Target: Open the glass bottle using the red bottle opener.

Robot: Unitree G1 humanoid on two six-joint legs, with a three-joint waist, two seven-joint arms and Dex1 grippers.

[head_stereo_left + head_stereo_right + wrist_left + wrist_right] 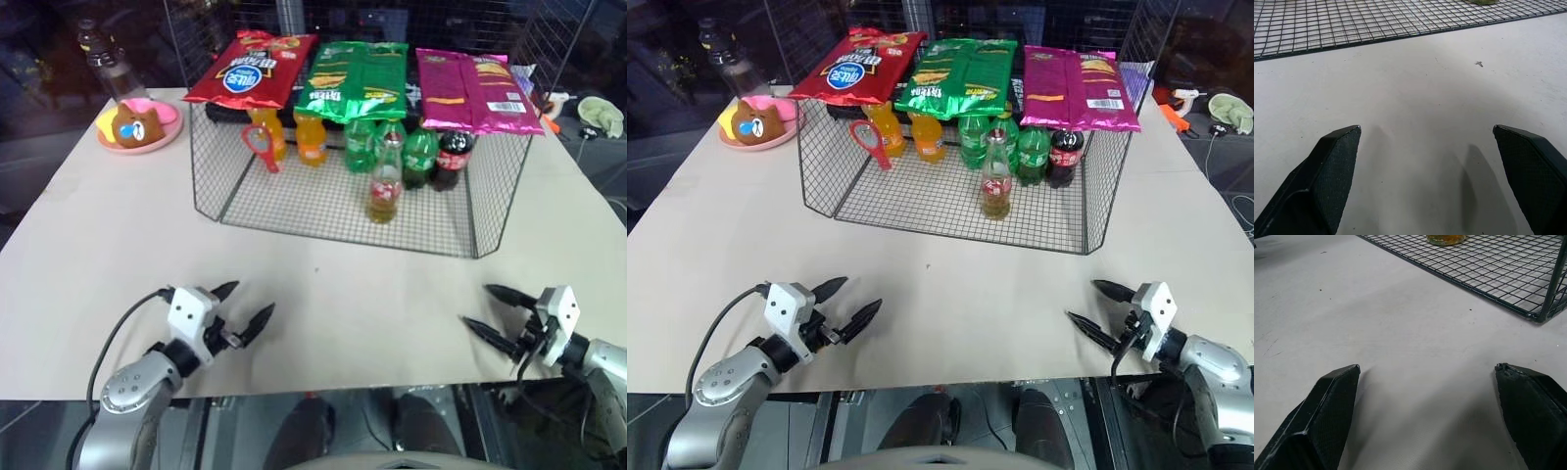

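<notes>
Left to right across the head view. At lower left, the left gripper (243,305) hangs over the bare table (118,235), its two black fingers spread wide apart on nothing. At upper left sits a pink plate (168,137) with a bear-shaped toy, well apart from the work. Left of centre in the upper half, the opener (263,147) hangs in the air in front of the orange bottles (290,135); whether it hangs from the mesh cannot be told. At upper centre, the glass bottle (386,182) stands upright on the rack floor, just in front of the green bottles (390,149), cap on. Snack bags (355,76) lie across the rack top, directly above both task items. At lower right, the right gripper (498,311) is likewise spread and empty.

Likely hazards: a reach from above would probably meet the bags and rack top, so entry seems limited to the open front. The flat opener could slip or drop among the orange bottles. A finger brushing the tall, narrow glass bottle might topple it against its neighbours.
</notes>
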